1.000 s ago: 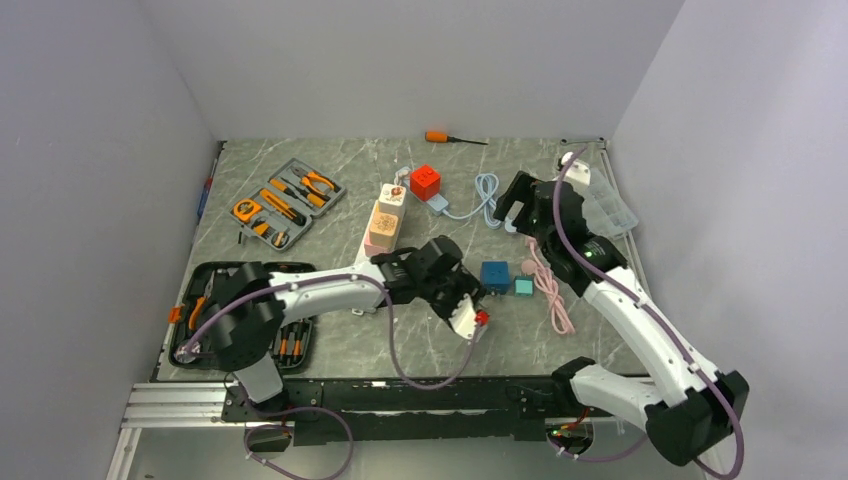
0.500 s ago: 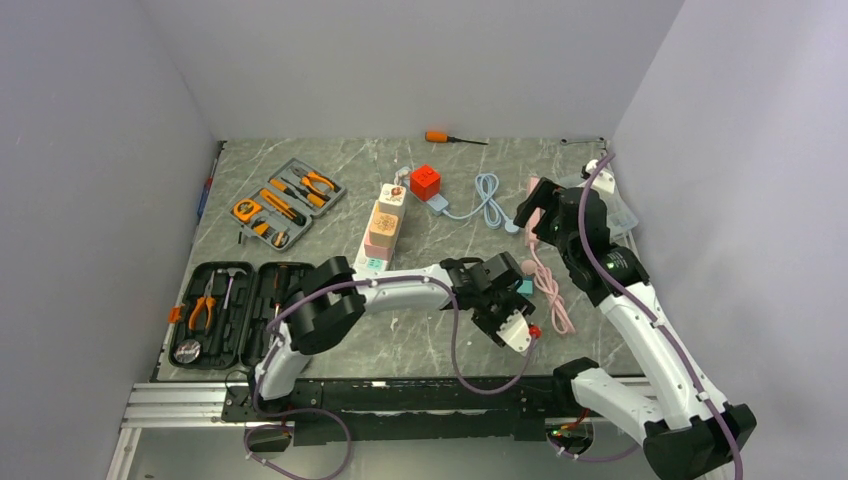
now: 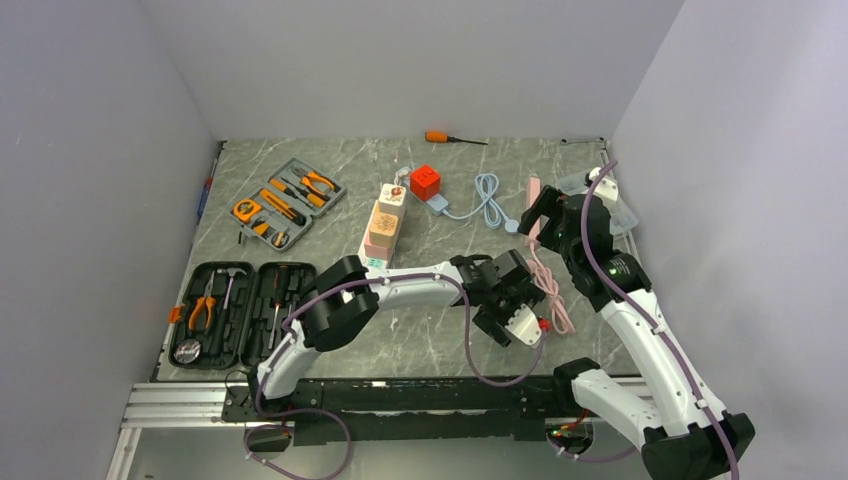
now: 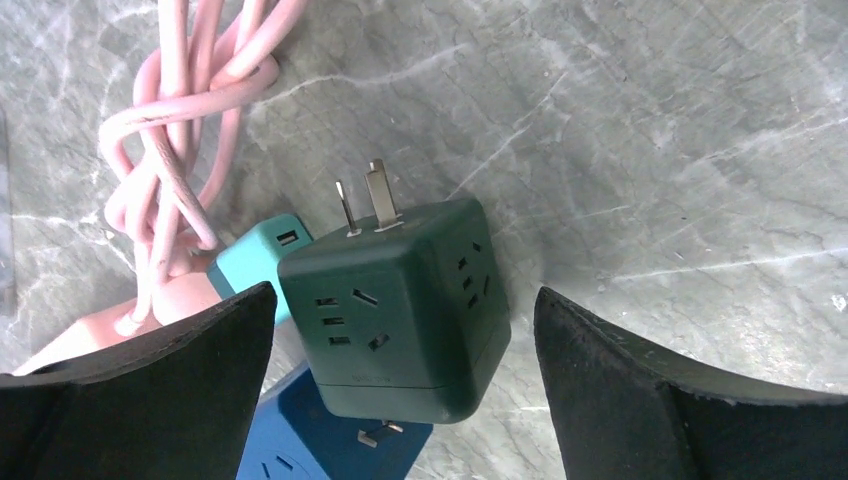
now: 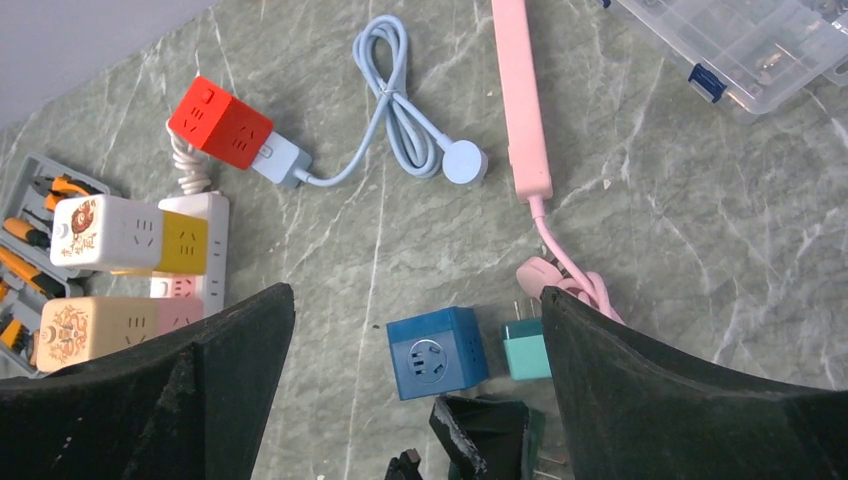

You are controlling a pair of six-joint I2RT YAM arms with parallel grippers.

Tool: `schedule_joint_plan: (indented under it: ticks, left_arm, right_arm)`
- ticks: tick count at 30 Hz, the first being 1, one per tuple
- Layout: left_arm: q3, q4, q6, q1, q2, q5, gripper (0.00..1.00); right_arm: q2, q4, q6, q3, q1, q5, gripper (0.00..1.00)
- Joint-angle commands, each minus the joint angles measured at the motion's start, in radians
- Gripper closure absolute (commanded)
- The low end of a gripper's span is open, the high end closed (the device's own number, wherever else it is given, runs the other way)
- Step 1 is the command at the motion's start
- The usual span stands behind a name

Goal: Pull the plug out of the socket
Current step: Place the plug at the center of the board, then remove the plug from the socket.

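The left hand [image 4: 405, 297] hangs released astride the dark green plug [image 4: 400, 330], which lies on the table [image 4: 660, 150] against the blue socket [image 4: 290, 435]; rigid, smooth, probably light plastic, best pinched across flat faces

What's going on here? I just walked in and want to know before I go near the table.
The left gripper is open, its fingers on either side of a dark green cube adapter without closing on it. That cube sits right next to a blue cube socket and a small teal plug, beside a pink cord. It is not plugged into the blue one. The right gripper hangs open above them, holding nothing.
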Motion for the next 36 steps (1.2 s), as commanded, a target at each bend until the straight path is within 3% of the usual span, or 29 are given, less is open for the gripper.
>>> schedule_joint_plan:
  ticks: [1, 7, 13, 22, 28, 36]
  left_arm:
    - [0.063, -0.068, -0.080, -0.001, -0.023, -0.028, 0.01]
    - [0.117, -0.322, -0.180, 0.063, -0.209, -0.015, 0.01]
    - [0.187, -0.514, -0.331, 0.282, -0.333, 0.018, 0.01]
    - [0.217, -0.292, -0.488, 0.532, -0.322, -0.145, 0.01]
    - [0.344, -0.254, -0.551, 0.589, -0.180, -0.192, 0.01]
    - [0.451, -0.194, -0.529, 0.646, -0.022, -0.261, 0.01]
  right_arm:
    - [-0.015, -0.011, -0.020, 0.005, -0.008, -0.009, 0.05]
    - [0.016, -0.010, -0.037, 0.044, -0.021, 0.002, 0.05]
    - [0.065, 0.018, -0.021, 0.066, -0.028, -0.033, 0.07]
    - [0.137, 0.058, -0.005, 0.060, -0.026, -0.107, 0.17]
    - [0.163, 0.086, -0.002, 0.031, -0.023, -0.139, 0.21]
    - [0.196, 0.094, -0.008, 0.040, -0.005, -0.143, 0.23]
